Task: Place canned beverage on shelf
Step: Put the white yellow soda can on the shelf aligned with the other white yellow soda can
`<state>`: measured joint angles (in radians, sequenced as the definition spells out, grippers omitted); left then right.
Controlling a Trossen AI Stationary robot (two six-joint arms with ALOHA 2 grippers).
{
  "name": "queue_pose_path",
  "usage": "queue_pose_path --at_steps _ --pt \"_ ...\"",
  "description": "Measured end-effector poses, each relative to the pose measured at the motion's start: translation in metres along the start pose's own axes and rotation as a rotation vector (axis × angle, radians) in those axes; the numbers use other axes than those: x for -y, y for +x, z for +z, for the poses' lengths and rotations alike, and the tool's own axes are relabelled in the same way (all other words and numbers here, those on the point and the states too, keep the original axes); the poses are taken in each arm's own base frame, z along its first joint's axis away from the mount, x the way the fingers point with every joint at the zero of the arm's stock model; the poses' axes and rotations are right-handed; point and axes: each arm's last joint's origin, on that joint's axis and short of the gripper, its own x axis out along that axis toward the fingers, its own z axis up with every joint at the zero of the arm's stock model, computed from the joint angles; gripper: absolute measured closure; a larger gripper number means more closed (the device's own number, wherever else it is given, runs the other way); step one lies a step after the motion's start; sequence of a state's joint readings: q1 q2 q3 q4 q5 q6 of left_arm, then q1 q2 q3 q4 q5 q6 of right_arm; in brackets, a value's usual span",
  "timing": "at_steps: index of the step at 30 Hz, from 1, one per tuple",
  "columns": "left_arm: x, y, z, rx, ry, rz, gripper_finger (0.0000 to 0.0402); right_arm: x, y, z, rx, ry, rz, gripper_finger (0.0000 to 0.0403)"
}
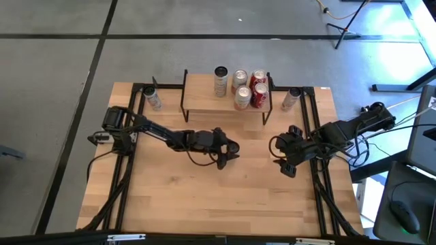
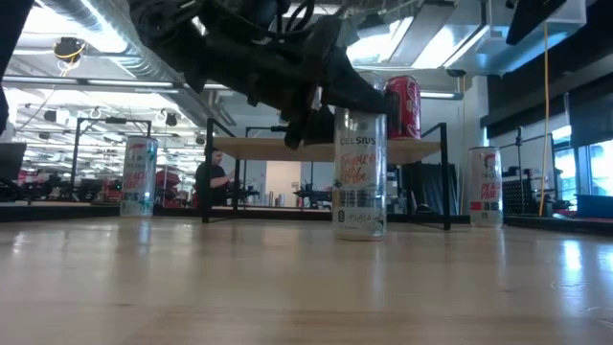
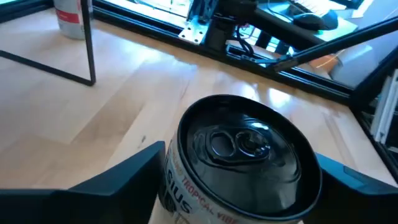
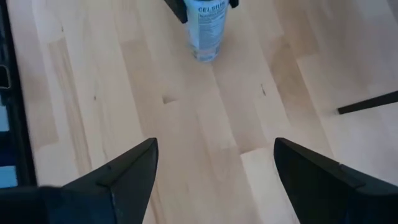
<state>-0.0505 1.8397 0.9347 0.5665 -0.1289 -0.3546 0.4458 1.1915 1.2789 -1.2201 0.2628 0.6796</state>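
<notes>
A can (image 2: 360,172) is being straddled by the left gripper (image 1: 228,154), fingers spread beside it, upright on the table (image 1: 204,197) before the shelf (image 1: 204,92). The right gripper (image 1: 286,163) is being held open nearby.

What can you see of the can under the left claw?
The can is a tall slim drink can with a pale label, red script and a dark pull-tab lid. It stands upright on the table, in front of the shelf and apart from it. The left claw is open with a finger on either side of its top; whether they touch it is unclear.
</notes>
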Motion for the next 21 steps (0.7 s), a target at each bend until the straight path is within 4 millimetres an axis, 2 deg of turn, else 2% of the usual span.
queue_pose_path --at_steps 4,6,11,16,21 --pt "0.003 0.003 0.008 -0.007 -0.001 0.000 0.0155 0.001 0.000 0.000 0.013 -0.006 -0.018 0.0097" --pt "0.006 0.002 0.016 -0.025 0.001 0.001 0.0164 0.001 0.000 0.000 0.015 -0.006 -0.021 0.0097" --pt "0.020 -0.014 0.060 -0.027 0.050 0.014 0.0164 0.001 0.000 0.001 0.036 -0.007 -0.048 0.0097" --pt "0.023 -0.043 0.113 0.023 0.058 0.055 0.0163 0.003 0.000 0.002 0.077 -0.007 -0.098 0.0097" --pt "0.022 -0.087 0.164 0.078 0.101 0.135 0.0161 0.004 0.000 0.003 0.109 -0.009 -0.138 0.0097"
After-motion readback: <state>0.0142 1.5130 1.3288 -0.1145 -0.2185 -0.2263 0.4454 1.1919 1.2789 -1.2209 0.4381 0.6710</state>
